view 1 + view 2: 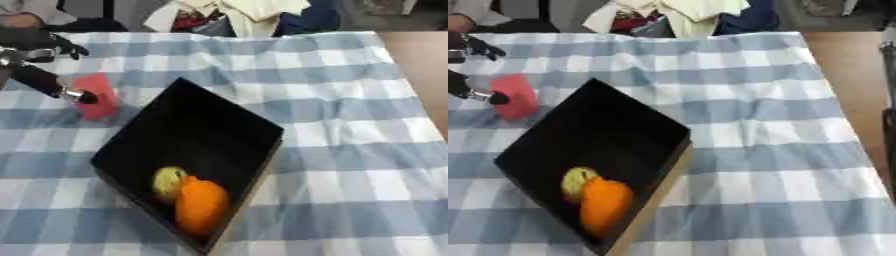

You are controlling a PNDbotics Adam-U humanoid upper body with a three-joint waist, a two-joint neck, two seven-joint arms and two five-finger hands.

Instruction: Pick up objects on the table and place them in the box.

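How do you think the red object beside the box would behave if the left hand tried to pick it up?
The red object looks like a small blocky piece with flat faces, so it probably won't roll. It seems light and might slide on the checked tablecloth if nudged. The left hand has a fingertip above it; whether it is stiff or soft cannot be told.

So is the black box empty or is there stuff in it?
Not empty. The black box holds an orange fruit and a yellow-green fruit side by side at its near end.

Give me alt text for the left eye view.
The robot's left hand hovers over a red object on the blue checked tablecloth, left of a black box. The box already holds an orange fruit and a yellow-green fruit.
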